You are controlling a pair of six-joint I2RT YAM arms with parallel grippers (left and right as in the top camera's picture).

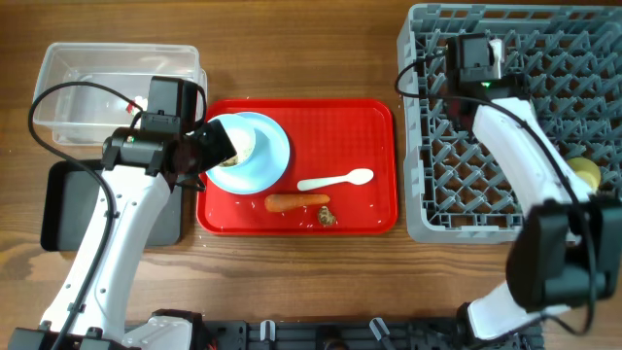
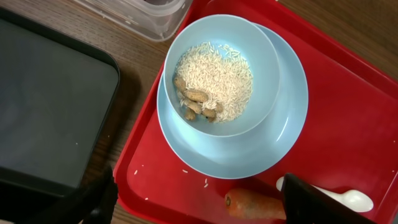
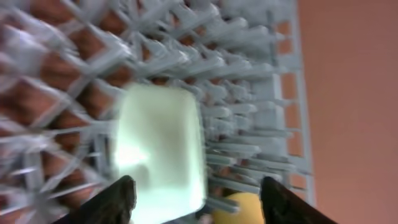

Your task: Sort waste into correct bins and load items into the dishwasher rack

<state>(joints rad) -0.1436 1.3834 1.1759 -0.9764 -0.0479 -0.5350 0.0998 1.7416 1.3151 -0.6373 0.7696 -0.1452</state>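
Red glossy tray [image 2: 348, 93] carries a smooth round plate [image 2: 286, 118]. A pale bowl [image 2: 217, 37] is stacked on the plate, holding loose rice grains [image 2: 224, 81] and knobbly brown scraps [image 2: 196, 102]. My left claw [image 2: 198, 183] hangs above the tray, fingers spread wide. Right of the tray, my right claw [image 3: 198, 186] gapes over the grey pegged rack [image 3: 249, 62].
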